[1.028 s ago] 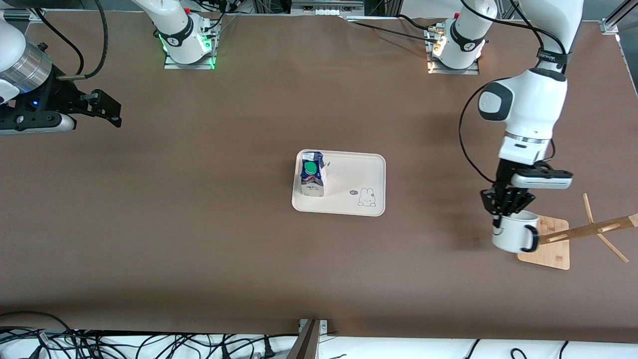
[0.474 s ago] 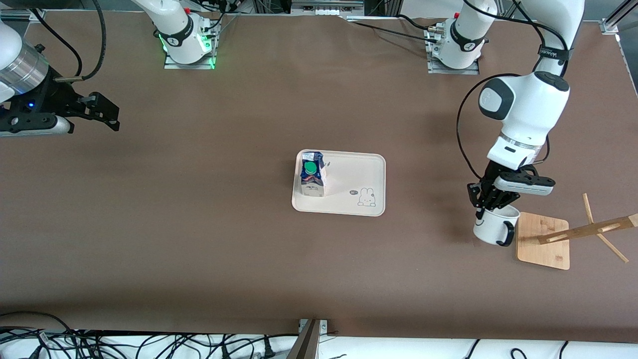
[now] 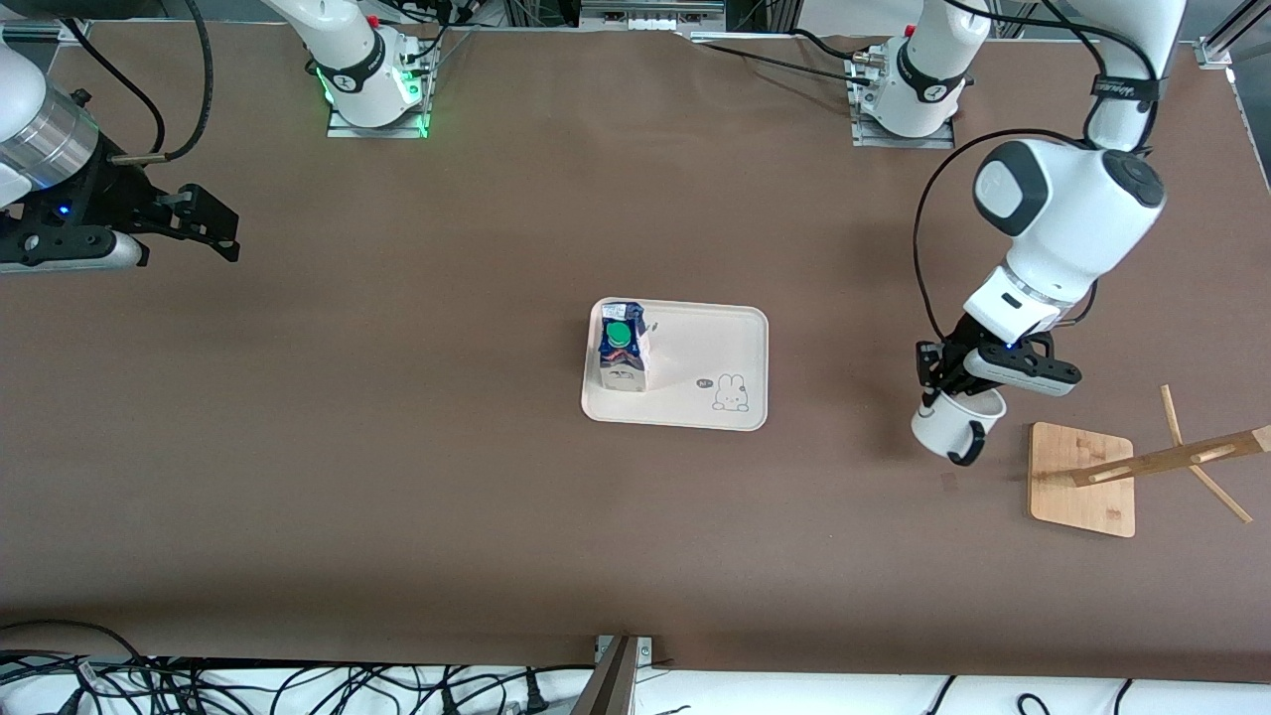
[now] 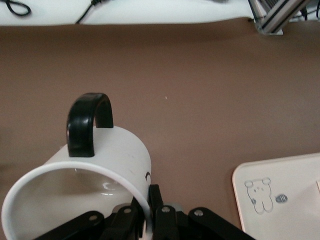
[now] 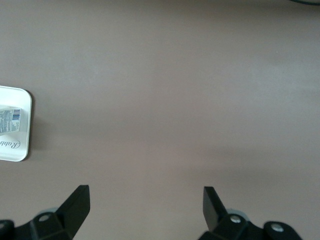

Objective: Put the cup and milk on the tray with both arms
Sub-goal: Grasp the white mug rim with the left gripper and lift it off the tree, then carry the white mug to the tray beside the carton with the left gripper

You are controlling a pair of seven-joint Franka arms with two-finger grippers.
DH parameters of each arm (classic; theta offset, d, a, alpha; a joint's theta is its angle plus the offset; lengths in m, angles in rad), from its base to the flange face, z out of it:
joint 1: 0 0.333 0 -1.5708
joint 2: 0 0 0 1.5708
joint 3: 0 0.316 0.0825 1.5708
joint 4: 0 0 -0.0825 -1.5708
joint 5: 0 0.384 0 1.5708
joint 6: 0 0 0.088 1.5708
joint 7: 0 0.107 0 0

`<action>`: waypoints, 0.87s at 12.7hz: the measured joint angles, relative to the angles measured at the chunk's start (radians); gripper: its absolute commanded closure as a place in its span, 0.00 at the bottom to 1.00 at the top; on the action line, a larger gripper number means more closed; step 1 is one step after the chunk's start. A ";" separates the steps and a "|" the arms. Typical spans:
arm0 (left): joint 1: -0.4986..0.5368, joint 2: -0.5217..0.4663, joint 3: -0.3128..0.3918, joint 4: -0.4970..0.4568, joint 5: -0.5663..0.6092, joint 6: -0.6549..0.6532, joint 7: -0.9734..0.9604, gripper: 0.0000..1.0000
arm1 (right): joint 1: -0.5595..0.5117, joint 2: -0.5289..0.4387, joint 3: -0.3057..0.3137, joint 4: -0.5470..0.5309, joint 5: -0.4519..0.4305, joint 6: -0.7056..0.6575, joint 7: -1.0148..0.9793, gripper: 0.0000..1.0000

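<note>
My left gripper (image 3: 935, 389) is shut on the rim of the white cup (image 3: 950, 427) and holds it tilted in the air over bare table, between the tray and the wooden rack base. In the left wrist view the cup (image 4: 100, 165) shows its black handle, with the left gripper (image 4: 147, 202) pinching its wall. The cream tray (image 3: 730, 343) lies mid-table and also shows in the left wrist view (image 4: 295, 175). The blue and white milk carton (image 3: 624, 356) with a green cap stands on the tray, at its end toward the right arm. My right gripper (image 3: 213, 223) is open and empty and waits over the right arm's end of the table.
A bamboo rack base (image 3: 1082, 480) with a leaning wooden peg stand (image 3: 1177, 457) sits at the left arm's end of the table. Cables lie along the table's near edge. The right wrist view shows a corner of the tray (image 5: 15, 145).
My left gripper has carried the cup away from the wooden rack base toward the tray. The right arm has barely moved.
</note>
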 measured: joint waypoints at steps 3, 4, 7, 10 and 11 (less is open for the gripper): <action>0.004 -0.019 0.025 0.096 0.212 -0.291 -0.030 1.00 | 0.000 0.000 0.000 0.000 0.000 0.000 0.000 0.00; 0.005 -0.023 0.027 0.132 0.277 -0.384 -0.060 1.00 | 0.000 0.000 0.000 0.000 0.000 0.000 0.000 0.00; 0.002 -0.027 0.022 0.257 0.444 -0.647 -0.110 1.00 | 0.000 0.000 0.000 0.000 0.000 0.001 0.000 0.00; -0.008 -0.030 0.015 0.364 0.470 -0.895 -0.198 1.00 | 0.000 0.000 0.000 0.000 0.000 0.001 0.000 0.00; -0.015 -0.029 0.009 0.385 0.471 -0.938 -0.265 1.00 | 0.000 0.000 0.000 0.000 0.000 0.001 0.000 0.00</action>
